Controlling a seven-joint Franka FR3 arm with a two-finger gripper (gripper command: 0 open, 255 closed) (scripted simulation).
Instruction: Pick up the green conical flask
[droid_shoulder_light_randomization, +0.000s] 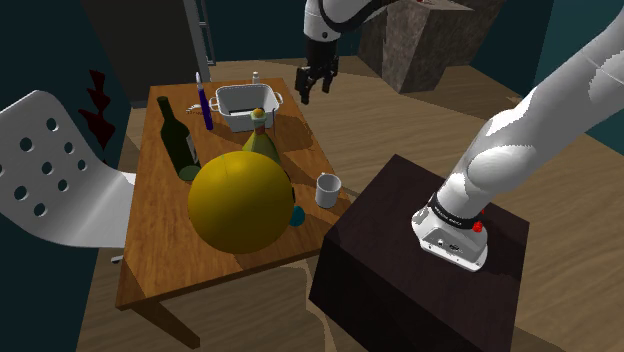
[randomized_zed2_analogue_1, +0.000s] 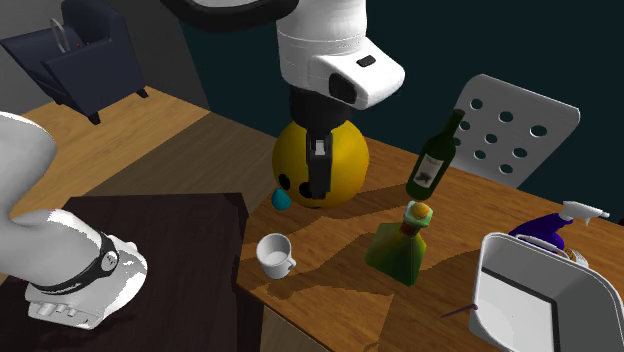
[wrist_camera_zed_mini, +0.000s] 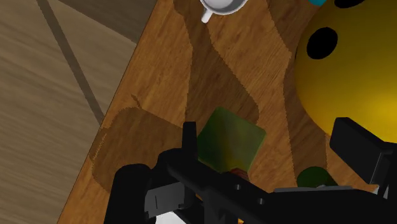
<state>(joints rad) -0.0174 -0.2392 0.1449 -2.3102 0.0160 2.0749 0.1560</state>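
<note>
**Pincer (droid_shoulder_light_randomization: 315, 88) spread and empty, green conical flask (droid_shoulder_light_randomization: 260, 142) untouched**

Your pincer hangs well above the table (droid_shoulder_light_randomization: 165, 265), its two fingers standing wide apart with nothing clasped between them. In the wrist view the flask (wrist_camera_zed_mini: 230, 139) lies far below the pincer (wrist_camera_zed_mini: 275, 143). It falls within the gap between the fingers but sits much nearer one finger than the other, so you are not centred on it.

Sweep the second exterior view from its left. The white mug (randomized_zed2_analogue_1: 275, 255) stands below the pincer (randomized_zed2_analogue_1: 318, 188) and slightly to that side. A small teal object (randomized_zed2_analogue_1: 283, 198) sits just beside the fingers' line. The big yellow ball (randomized_zed2_analogue_1: 350, 160) rests directly behind the pincer. The flask (randomized_zed2_analogue_1: 400, 248) stands upright on the table, below the pincer and off to that view's right, apart from the fingers. The dark wine bottle (randomized_zed2_analogue_1: 432, 165) is farther out on the same side, and the white tray (randomized_zed2_analogue_1: 540, 305) is farthest of all.

As I judge it, you are only at the approach. No contact has been made and the flask rests on the table. You have yet to centre over it, come down, close on its neck or body, and lift. Expect the ball close by to crowd one side of your descent.
</note>
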